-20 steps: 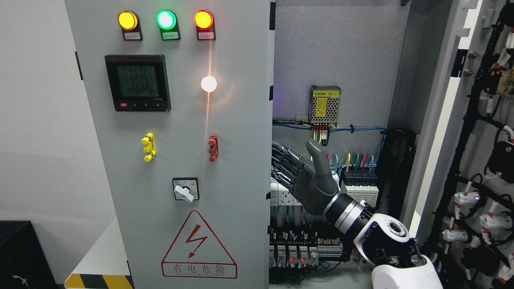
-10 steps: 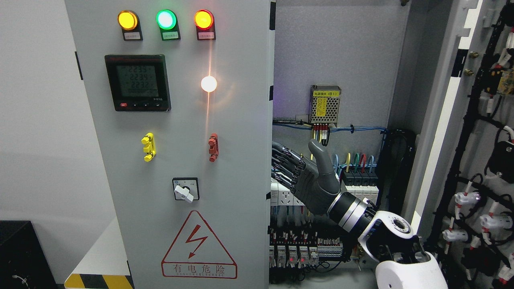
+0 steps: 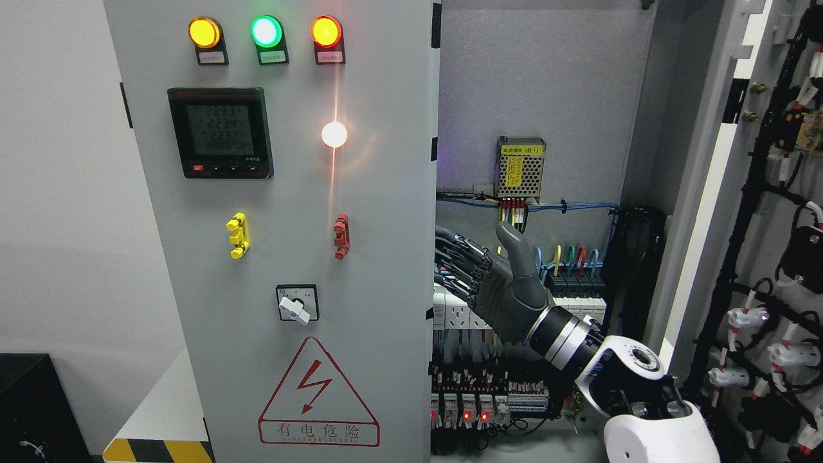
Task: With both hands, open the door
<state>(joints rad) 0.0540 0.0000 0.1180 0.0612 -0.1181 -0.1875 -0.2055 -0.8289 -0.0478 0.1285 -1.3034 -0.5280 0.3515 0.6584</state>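
I am looking at a grey electrical cabinet against a pale wall [image 3: 58, 193], with a black box [image 3: 29, 405] in the lower left corner of the frame.

The left door [image 3: 283, 231] fills the left-centre of the frame and stands closed or nearly so, its right edge running down the middle. The right door [image 3: 765, 193] is swung wide open at the far right, showing black wiring harnesses [image 3: 771, 334] on its inner face.

My right robot hand [image 3: 485, 280] comes up from the lower right on a white and black forearm [image 3: 630, 379]. Its fingers [image 3: 456, 257] are extended toward the left door's edge, thumb raised, gripping nothing that I can see (whether the fingertips touch the door edge I cannot tell, since they meet it at the seam).

Behind the hand, inside the cabinet, sit a perforated power supply with a yellow label [image 3: 521, 168], blue wires [image 3: 566, 207] and rows of terminals with red lights [image 3: 482, 402] below.

On the left door: three lit lamps [image 3: 265, 31] in yellow, green and red at the top, a digital meter [image 3: 220, 132], a bright white lamp [image 3: 334, 134], a yellow clip [image 3: 238, 235], a red clip [image 3: 341, 236], a rotary switch [image 3: 297, 303] and a red warning triangle [image 3: 318, 392].
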